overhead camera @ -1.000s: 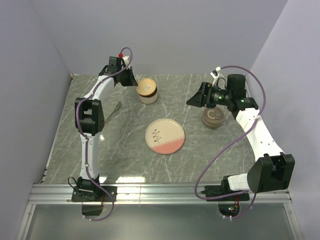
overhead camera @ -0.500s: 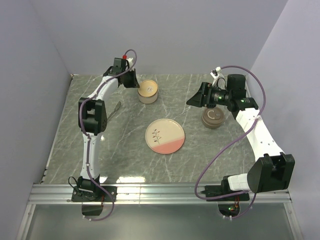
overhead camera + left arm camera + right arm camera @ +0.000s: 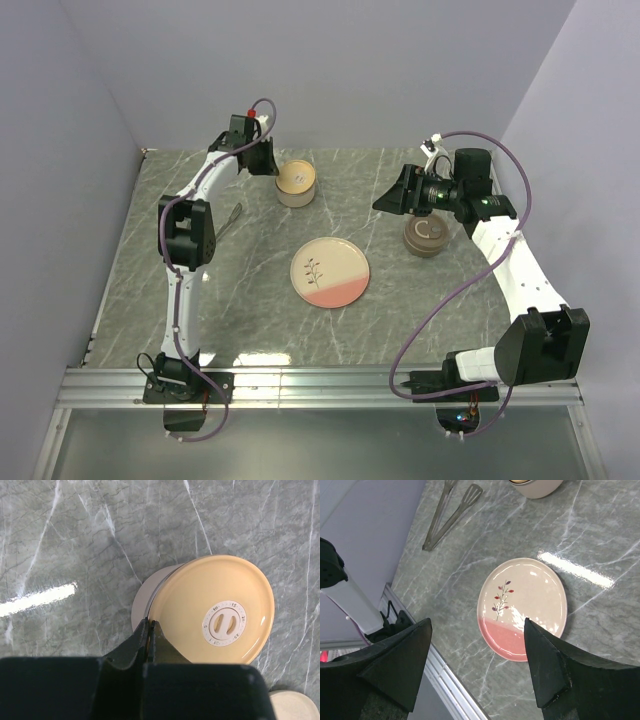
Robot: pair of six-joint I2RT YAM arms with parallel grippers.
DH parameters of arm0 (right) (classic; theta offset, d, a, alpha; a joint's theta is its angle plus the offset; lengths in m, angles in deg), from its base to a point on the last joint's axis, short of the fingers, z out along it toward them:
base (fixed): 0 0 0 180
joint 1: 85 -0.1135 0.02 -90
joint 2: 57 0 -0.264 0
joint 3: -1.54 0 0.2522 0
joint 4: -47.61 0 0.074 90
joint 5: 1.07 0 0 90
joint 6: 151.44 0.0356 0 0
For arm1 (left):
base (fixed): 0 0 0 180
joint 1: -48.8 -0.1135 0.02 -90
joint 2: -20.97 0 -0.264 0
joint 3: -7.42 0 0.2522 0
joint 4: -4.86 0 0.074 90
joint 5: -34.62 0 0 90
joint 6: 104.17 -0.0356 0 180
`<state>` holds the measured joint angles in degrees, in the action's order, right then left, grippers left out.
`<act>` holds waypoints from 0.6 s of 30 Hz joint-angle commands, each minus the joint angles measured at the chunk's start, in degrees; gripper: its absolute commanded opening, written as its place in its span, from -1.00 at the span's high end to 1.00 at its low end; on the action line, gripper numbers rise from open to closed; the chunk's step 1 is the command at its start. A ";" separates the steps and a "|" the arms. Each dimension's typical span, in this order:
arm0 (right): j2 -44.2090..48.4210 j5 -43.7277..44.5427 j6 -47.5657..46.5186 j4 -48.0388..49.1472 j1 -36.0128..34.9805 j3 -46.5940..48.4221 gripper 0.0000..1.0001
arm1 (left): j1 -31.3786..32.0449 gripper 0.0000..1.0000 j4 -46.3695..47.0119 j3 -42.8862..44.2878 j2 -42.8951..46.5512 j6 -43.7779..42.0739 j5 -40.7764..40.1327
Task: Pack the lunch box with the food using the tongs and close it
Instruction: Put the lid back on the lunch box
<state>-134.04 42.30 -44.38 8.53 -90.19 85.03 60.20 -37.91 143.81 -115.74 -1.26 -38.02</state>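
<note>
The lunch box point(image 3: 296, 184) is a round cream pot at the back of the table, with a pale yellow dial lid point(image 3: 215, 605) lying on top. My left gripper point(image 3: 268, 165) is shut, and its tips point(image 3: 149, 625) rest at the lid's left rim. The tongs point(image 3: 228, 222) lie flat on the marble to the left; they also show as slim silver tongs point(image 3: 450, 515) in the right wrist view. My right gripper point(image 3: 477, 621) hangs open and empty above the table, right of the plate. The food is out of view.
A pink-and-cream plate point(image 3: 330, 272) with a sprig drawing lies bare at mid-table. A brown round pot point(image 3: 427, 237) stands under my right wrist. Grey walls close in the left, back and right. A metal rail point(image 3: 320, 385) runs along the near edge.
My left wrist has shifted slightly beside the lunch box, and the lid now looks flatter and paler on the pot. The right arm has not moved.
</note>
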 commanded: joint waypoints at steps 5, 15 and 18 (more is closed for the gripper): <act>1.01 -1.27 0.25 2.21 0.36 -0.83 -0.61 | 0.29 0.99 -1.48 4.46 3.11 -1.48 -1.63; 0.66 -1.62 0.43 2.38 0.36 -0.74 -0.61 | 0.38 0.99 -3.59 5.43 3.64 -2.97 -2.25; 0.66 -1.71 0.43 2.38 0.36 -0.74 -0.61 | 0.55 0.99 -4.47 5.78 3.46 -3.68 -2.86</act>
<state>-134.04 41.66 -44.33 8.95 -90.19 84.38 60.44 -41.17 146.34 -115.72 -3.16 -39.63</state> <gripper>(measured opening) 0.807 0.022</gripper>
